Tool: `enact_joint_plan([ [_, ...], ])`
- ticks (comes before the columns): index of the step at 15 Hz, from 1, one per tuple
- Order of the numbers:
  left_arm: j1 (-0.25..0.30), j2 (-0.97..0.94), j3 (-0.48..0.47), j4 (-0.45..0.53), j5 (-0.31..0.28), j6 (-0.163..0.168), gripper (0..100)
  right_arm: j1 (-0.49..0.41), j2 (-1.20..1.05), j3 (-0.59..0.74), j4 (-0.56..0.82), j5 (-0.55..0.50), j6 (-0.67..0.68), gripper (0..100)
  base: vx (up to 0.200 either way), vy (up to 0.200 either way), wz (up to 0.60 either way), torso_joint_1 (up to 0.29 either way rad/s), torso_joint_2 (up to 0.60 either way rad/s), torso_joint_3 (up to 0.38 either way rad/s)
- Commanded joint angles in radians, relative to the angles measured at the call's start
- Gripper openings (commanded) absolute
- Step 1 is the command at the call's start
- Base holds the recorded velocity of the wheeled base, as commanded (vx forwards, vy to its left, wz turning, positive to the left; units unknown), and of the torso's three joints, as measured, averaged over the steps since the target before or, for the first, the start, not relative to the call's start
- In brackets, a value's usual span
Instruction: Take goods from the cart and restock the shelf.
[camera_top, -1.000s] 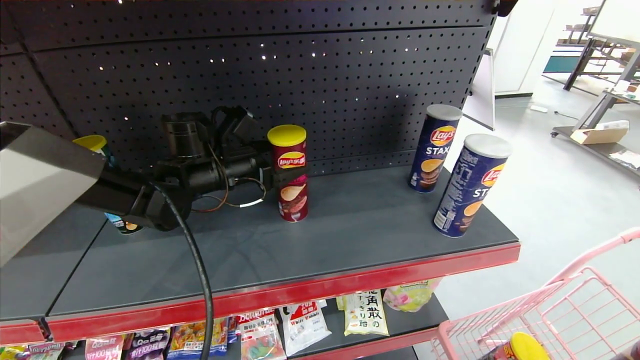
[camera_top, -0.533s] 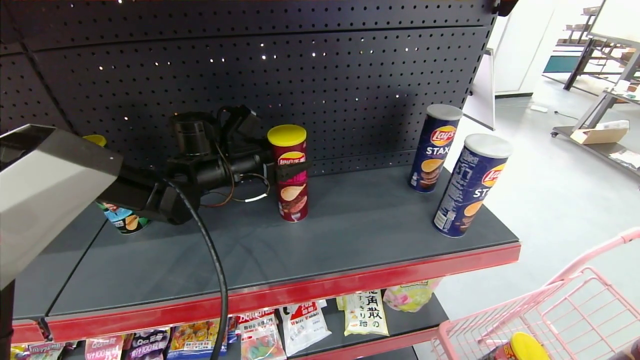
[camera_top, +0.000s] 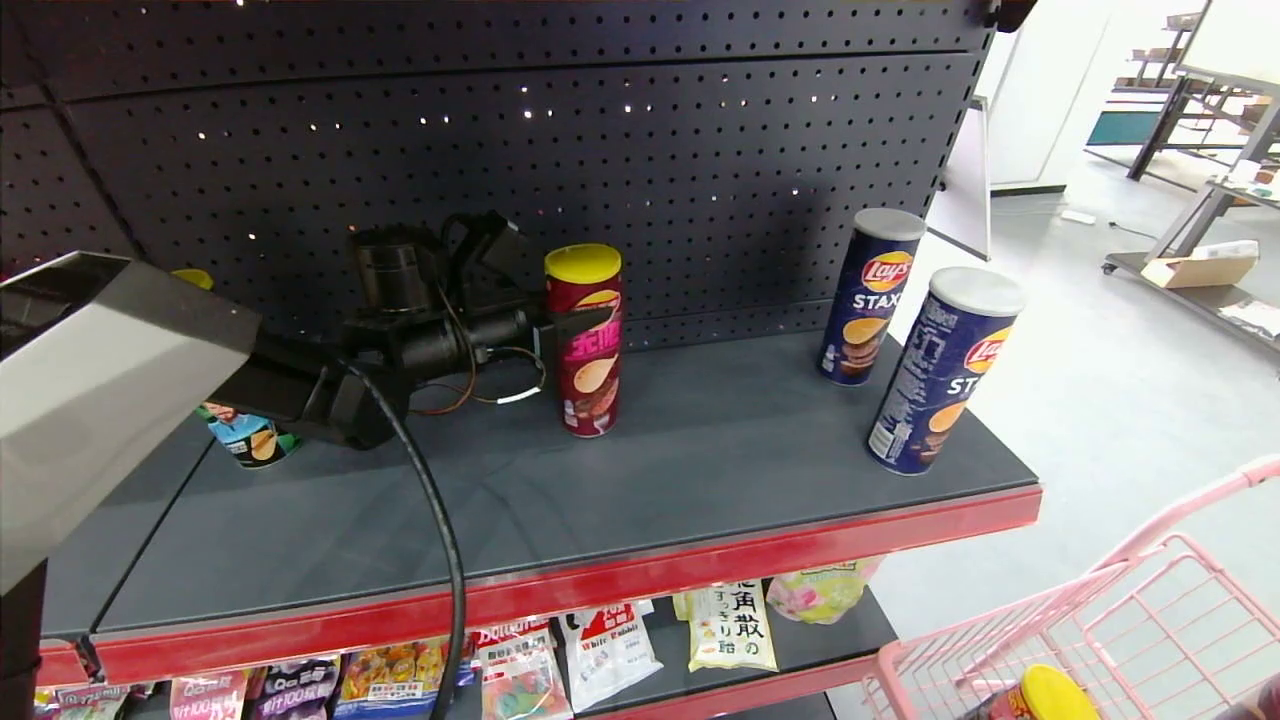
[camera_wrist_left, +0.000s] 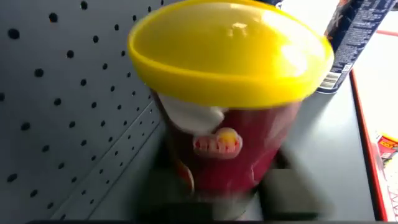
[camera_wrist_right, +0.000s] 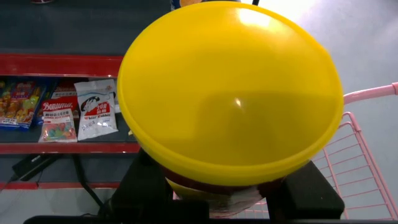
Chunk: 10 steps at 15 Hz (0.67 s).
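Shelf can (camera_top: 590, 345) clasped, cart can (camera_wrist_right: 230, 93) clasped

Head camera sits high and well back, looking forward and down across the shelf (camera_top: 700, 470), pegboard (camera_top: 600, 130) behind, pink cart (camera_top: 1190, 512) at the corner. Left wrist camera rides just behind its jaws, staring along them at the red can (camera_wrist_left: 230, 149) between them. It is very close, with a blue can (camera_wrist_left: 354, 43) beyond, both shared with the head view. Right wrist camera looks down onto the second can (camera_wrist_right: 230, 93) between its jaws — snack bags (camera_wrist_right: 96, 109) and cart beyond, shared too.
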<state>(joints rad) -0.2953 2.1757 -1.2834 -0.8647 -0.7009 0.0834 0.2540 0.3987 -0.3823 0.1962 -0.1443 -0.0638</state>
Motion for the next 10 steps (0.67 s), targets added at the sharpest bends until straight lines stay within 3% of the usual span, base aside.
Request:
enact_joint_plan([
  [1,-0.001,-0.024,0.021,-0.014,-0.008,-0.004,0,0.001,0.002,0.000,0.000,0.000,0.002,0,0.000,0.000,0.00,0.000,0.00,0.000],
  [2,0.001,-0.047,0.045,-0.020,-0.025,-0.008,0,0.001,0.002,0.000,0.000,0.000,0.002,0,0.000,0.000,0.00,0.000,0.00,0.000],
  [5,0.018,-0.169,0.196,-0.020,-0.147,-0.007,0,0.001,0.009,-0.003,0.000,0.000,0.002,0,0.000,0.000,0.00,0.000,0.00,0.000],
  [7,0.021,-0.244,0.302,-0.034,-0.186,-0.005,0,0.001,0.012,-0.004,0.000,0.000,0.002,0,0.000,0.000,0.00,0.000,0.00,0.000],
  [10,0.031,-0.284,0.434,-0.151,-0.238,-0.005,0,0.001,0.015,-0.010,0.000,0.000,0.002,0,0.000,0.000,0.00,0.000,0.00,0.000],
])
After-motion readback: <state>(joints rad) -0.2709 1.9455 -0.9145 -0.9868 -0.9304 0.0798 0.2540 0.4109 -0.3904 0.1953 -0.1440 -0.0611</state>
